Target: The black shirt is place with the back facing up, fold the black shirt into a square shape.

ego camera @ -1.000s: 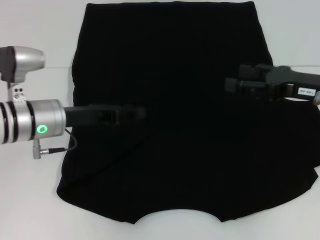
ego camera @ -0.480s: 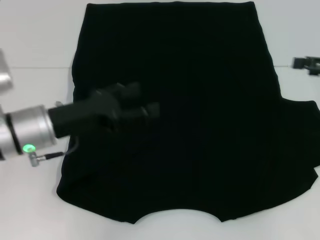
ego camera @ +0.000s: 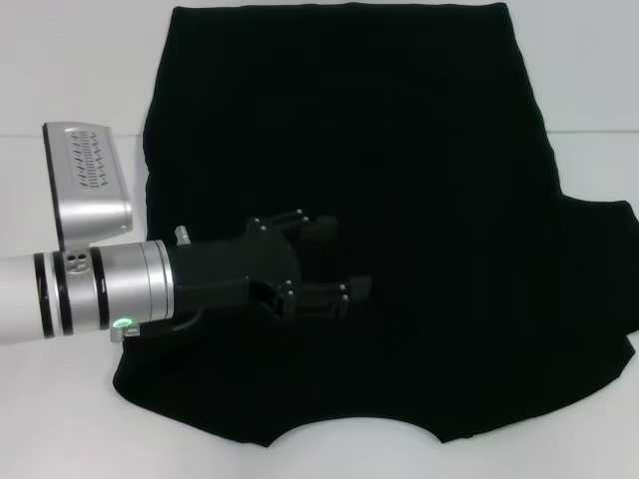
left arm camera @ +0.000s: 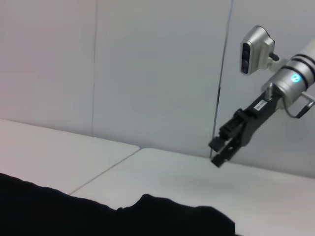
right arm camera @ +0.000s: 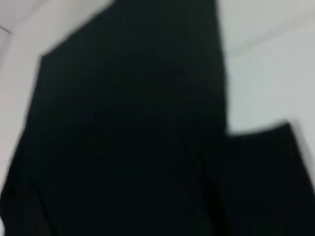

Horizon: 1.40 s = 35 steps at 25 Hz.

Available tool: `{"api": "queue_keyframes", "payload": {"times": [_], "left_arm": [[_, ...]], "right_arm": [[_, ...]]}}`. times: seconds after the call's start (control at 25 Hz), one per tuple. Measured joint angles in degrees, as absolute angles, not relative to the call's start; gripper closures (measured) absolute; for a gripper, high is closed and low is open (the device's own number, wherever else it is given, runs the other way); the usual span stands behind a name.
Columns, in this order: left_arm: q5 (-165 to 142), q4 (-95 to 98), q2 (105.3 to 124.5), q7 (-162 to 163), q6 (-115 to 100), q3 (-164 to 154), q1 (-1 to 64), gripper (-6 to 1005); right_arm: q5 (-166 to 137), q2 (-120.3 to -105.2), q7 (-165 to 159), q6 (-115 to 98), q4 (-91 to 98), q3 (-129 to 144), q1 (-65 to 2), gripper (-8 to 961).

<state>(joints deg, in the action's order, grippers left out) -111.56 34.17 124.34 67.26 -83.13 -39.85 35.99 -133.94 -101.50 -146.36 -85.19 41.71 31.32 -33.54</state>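
Note:
The black shirt (ego camera: 399, 150) lies spread flat on the white table (ego camera: 70, 80), its curved neckline at the near edge. One short sleeve (ego camera: 599, 239) sticks out on the right. My left gripper (ego camera: 337, 259) reaches in from the left and hovers over the shirt's near-left part, open, with nothing between its fingers. My right gripper (left arm camera: 216, 153) is out of the head view. The left wrist view shows it raised in the air beyond the shirt's edge (left arm camera: 147, 211), fingers slightly apart and empty. From above, the right wrist view shows the shirt (right arm camera: 133, 137).
Bare white table (ego camera: 589, 70) surrounds the shirt on the left, right and near sides. A seam line (ego camera: 80, 133) runs across the table. A plain pale wall (left arm camera: 147, 64) stands behind the table.
My right gripper has pulled back off the shirt's right side and left the head view. My left gripper has moved right and nearer over the shirt, turning its wrist.

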Motion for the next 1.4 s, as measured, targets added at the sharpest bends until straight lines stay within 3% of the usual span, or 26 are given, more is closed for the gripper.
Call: {"api": "queue_keyframes", "payload": {"times": [0.4, 0.76, 1.0, 1.4], "left_arm": [[-112.51, 33.75, 124.34, 66.01, -80.2, -40.69, 36.43, 106], [-112.63, 32.92, 124.38, 65.03, -77.71, -41.96, 36.53, 112], [-112.63, 32.43, 124.36, 64.59, -76.48, -42.0, 36.6, 115], [-112.59, 32.43, 124.27, 64.83, -75.8, -41.61, 36.46, 122]], "right_arm": [[-142.94, -101.66, -150.05, -84.21, 37.78, 31.23, -33.58, 74], [-143.05, -102.84, -149.46, -77.0, 32.02, 32.52, -36.31, 77], [-143.5, -103.91, -149.46, -73.82, 30.55, 33.54, -37.21, 148], [-145.16, -105.17, -150.04, -70.37, 30.55, 35.26, -38.15, 482]]}}
